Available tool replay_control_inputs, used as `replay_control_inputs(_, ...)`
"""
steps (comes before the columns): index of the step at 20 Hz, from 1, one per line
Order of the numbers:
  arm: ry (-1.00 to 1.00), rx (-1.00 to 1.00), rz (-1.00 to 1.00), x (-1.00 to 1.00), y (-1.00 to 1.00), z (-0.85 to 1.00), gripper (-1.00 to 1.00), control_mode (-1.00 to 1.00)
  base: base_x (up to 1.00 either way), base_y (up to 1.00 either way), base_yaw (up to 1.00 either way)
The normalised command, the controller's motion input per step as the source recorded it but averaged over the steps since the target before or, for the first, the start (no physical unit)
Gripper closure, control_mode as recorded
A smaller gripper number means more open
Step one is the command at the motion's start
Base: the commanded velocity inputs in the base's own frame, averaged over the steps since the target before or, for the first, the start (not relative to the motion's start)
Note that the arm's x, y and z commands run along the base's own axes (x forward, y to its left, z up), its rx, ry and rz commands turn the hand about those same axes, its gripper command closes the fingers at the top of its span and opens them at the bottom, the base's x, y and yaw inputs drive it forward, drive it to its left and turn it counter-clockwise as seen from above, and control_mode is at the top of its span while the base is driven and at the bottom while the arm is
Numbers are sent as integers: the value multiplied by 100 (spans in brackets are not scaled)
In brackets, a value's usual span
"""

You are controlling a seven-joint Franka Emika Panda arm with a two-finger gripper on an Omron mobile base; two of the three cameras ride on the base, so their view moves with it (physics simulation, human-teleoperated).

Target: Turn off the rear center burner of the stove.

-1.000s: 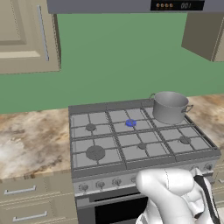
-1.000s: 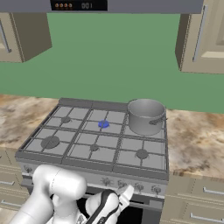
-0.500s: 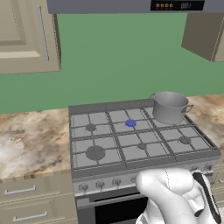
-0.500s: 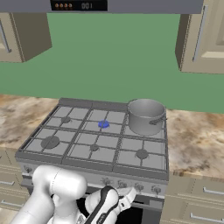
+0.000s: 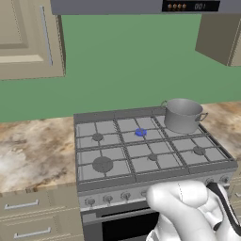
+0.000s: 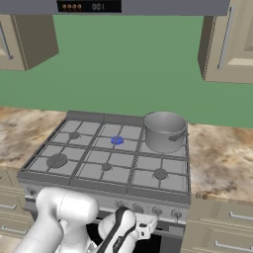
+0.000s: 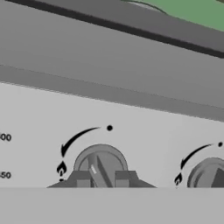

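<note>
a: biggest first. what is seen?
b: the stove (image 5: 155, 174) is set into a marbled counter (image 5: 33, 155), against a green wall (image 6: 128, 64). wall cabinets (image 5: 28, 37) are hung at both sides, and a hood panel (image 6: 89, 6) with small lights is fixed above.
a: on the stove?
b: a steel pot (image 5: 182, 115) is stood on the rear right grate. the rear center burner (image 5: 140, 132) is lit blue, middle of the back row, just left of the pot; marked again at (image 6: 117, 141).
a: knobs?
b: a row is seen along the front panel. in the hand view one round knob (image 7: 100, 164) is framed close, flame marks and an arc arrow printed beside it; a second knob (image 7: 209, 173) is cut off to its right.
a: gripper?
b: the gripper (image 7: 99, 179) is held right at that knob, fingertips (image 7: 81, 178) seen on either side of its ridge. spread or clamped cannot be told.
</note>
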Motion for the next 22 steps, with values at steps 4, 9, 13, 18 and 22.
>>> replay_control_inputs(4,0,38,-13,12,0,11,100,-100,0,0,0)
replay_control_inputs(9,0,37,-14,8,0,10,100,-100,0,0,0)
replay_control_inputs(13,0,38,-14,6,0,12,100,-100,0,0,0)
replay_control_inputs(18,1,41,-18,11,0,19,100,-100,0,0,0)
replay_control_inputs(22,2,41,-19,14,0,22,100,-100,0,0,0)
